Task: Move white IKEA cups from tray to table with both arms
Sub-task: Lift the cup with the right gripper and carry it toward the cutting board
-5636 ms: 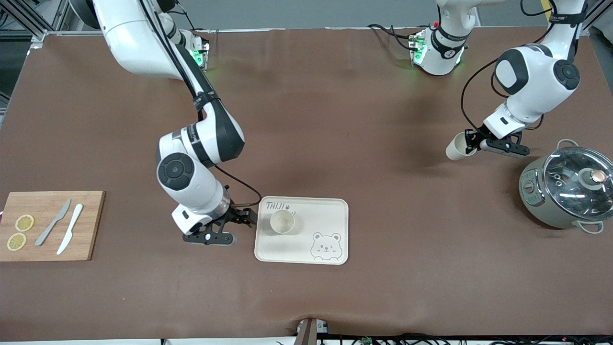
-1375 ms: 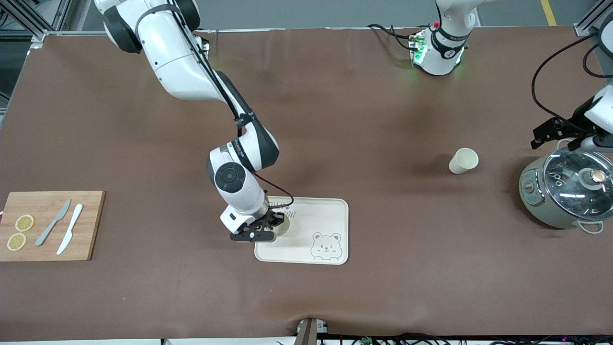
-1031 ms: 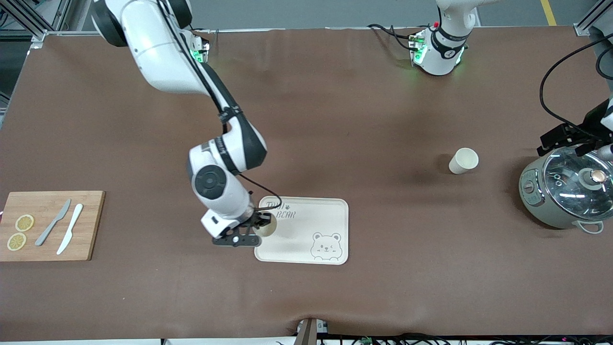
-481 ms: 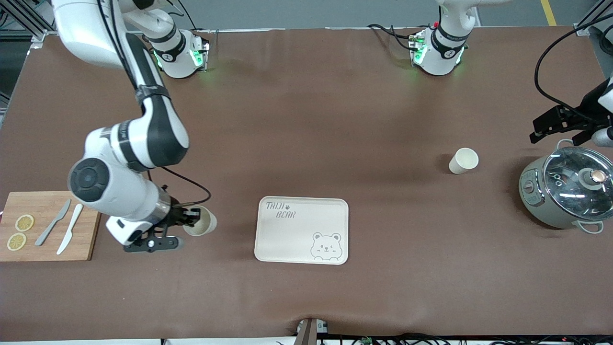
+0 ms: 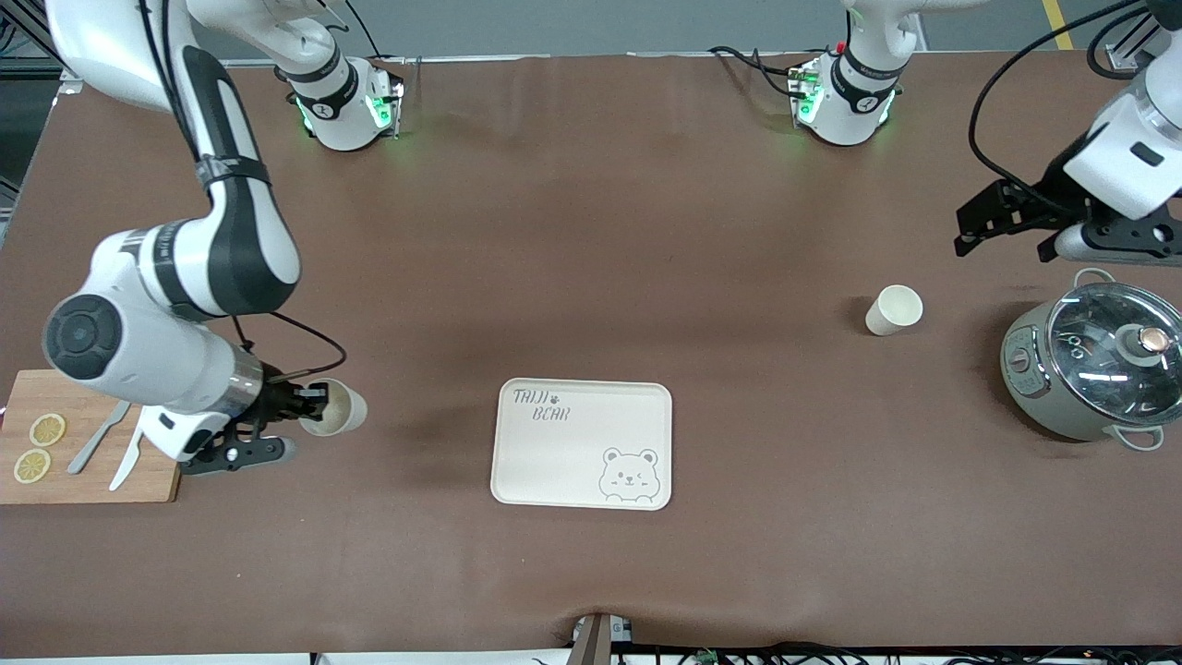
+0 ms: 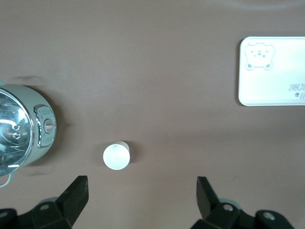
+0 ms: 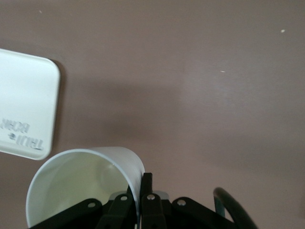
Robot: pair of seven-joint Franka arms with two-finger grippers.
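Right wrist view is showing me the right gripper pinching the wall of one white cup at its rim; from the front camera I am seeing that cup hanging over bare surface between the wooden cutting board and the cream tray. I am reading "TAIJI BEAR" on the tray, beside a bear face. My left gripper is hovering wide and empty near the lidded grey-green pot. The second cup is standing upright on the surface beside that pot, apart from it.
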